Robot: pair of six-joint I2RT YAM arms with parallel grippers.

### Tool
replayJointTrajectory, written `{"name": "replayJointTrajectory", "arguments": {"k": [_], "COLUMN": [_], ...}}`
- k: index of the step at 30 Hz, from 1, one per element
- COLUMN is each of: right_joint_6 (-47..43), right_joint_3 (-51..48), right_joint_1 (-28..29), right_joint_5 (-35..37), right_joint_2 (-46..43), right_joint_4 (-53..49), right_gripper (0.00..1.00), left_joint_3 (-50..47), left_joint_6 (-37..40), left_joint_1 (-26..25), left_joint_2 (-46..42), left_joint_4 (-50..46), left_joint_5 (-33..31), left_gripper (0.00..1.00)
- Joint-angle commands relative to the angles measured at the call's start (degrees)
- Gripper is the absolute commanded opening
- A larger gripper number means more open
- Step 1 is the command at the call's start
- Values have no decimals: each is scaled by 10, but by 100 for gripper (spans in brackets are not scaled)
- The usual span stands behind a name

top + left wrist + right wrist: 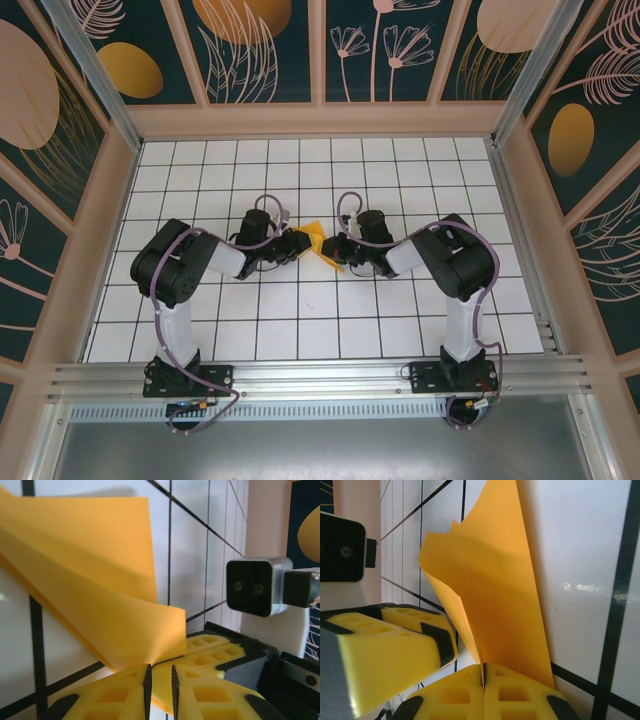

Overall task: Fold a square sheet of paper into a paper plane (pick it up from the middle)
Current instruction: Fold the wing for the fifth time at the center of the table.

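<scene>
Above the middle of the white gridded table, the left gripper meets the creased orange-yellow paper sheet with jaws a sliver apart; the right gripper pinches the sheet's lower fold tight, holding it upright.

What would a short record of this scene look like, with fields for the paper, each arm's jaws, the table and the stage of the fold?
paper: orange-yellow sheet of paper, creased and curved, at mid-table between the two arms
right jaws: shut on a folded edge of the sheet
left jaws: a narrow gap, with the sheet's edge at their tips; whether they grip is unclear
surface: white table with a black grid
stage: partly folded, no finished plane shape yet
</scene>
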Motion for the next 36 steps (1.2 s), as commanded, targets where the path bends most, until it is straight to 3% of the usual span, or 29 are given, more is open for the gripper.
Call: {"name": "replayJointTrajectory", "arguments": {"k": [1, 27, 36], "right_joint_6": [-4, -35, -35], "right_joint_3": [-2, 17, 40], "right_joint_1": [-4, -4, -4], "right_joint_5": [41, 23, -9], "right_joint_2": [32, 25, -6], "right_joint_4": [-65, -100, -120], "right_gripper": [0, 0, 11], "left_joint_3": [7, 65, 75], "left_joint_6": [16, 36, 32], "left_joint_1": [-4, -4, -3], "left_joint_2": [16, 35, 40], "left_joint_4": [4, -167, -209], "left_joint_5": [11, -57, -80], "left_gripper": [22, 10, 6]}}
